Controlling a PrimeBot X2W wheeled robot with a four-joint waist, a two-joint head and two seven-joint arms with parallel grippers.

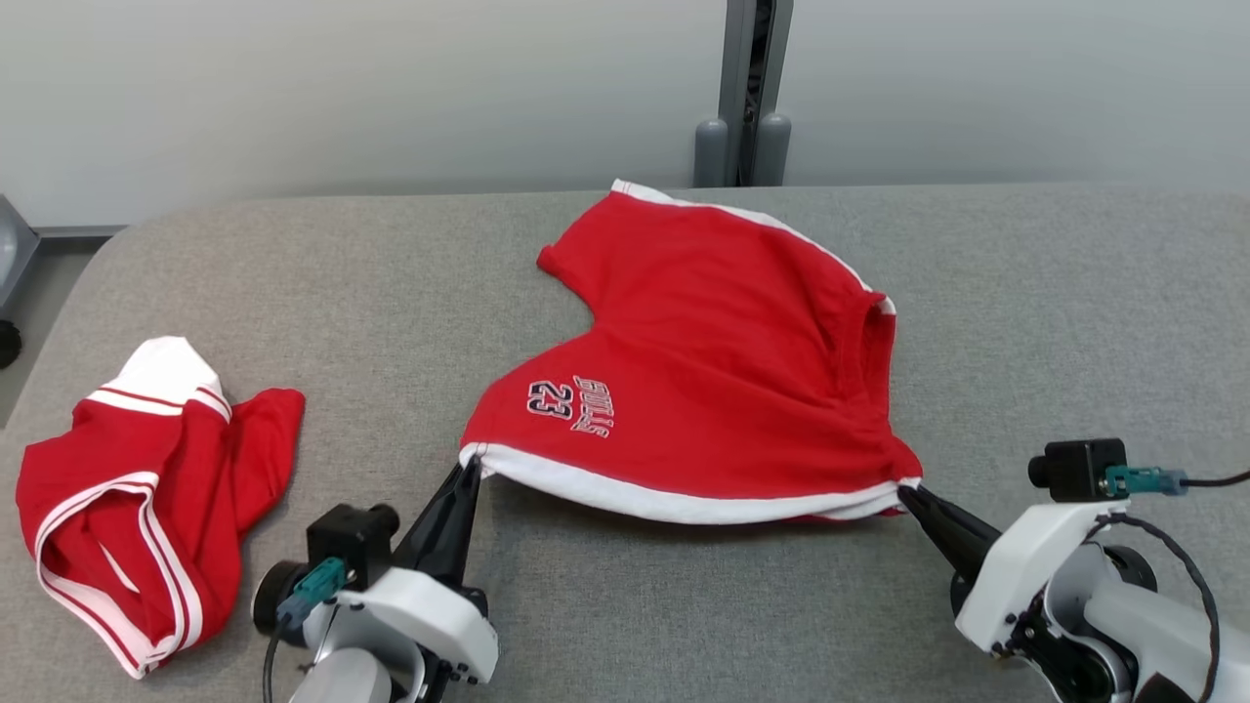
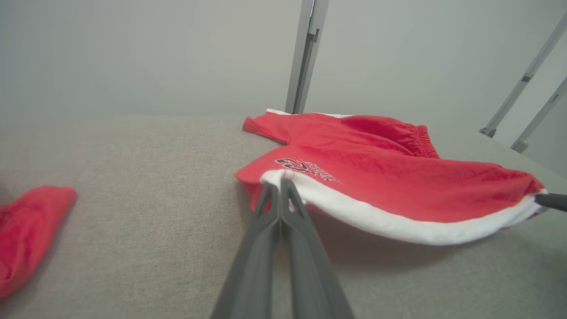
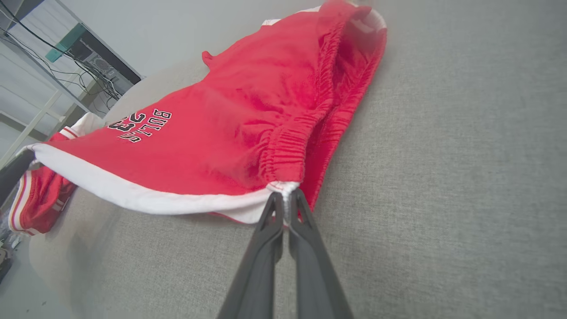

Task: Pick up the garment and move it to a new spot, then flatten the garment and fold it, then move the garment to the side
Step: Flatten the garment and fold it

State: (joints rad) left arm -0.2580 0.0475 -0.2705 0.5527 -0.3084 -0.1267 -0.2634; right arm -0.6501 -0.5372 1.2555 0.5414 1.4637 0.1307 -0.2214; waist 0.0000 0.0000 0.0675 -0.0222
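**Head view:** the left hand (image 1: pixel 471 471) and right hand (image 1: pixel 908 494), both clamped tight, pinch opposite ends of the white hem (image 1: pixel 625 498) of the red shorts (image 1: pixel 723 361), stretched between them over the grey bench (image 1: pixel 684 605). A second garment (image 1: pixel 146 488) lies crumpled out beyond the left hand.

**Left wrist view:** closed fingers (image 2: pixel 266 230) grip the hem corner, raised above its shadow.

**Right wrist view:** the fingertips bite the hem beside the waistband (image 3: pixel 288 146).

A broad grey woven-fabric tabletop (image 1: pixel 684 615) with rounded corners spans the foreground before a plain pale grey wall (image 1: pixel 293 88); a grey metal upright post (image 1: pixel 747 68) stands at 12 o'clock.
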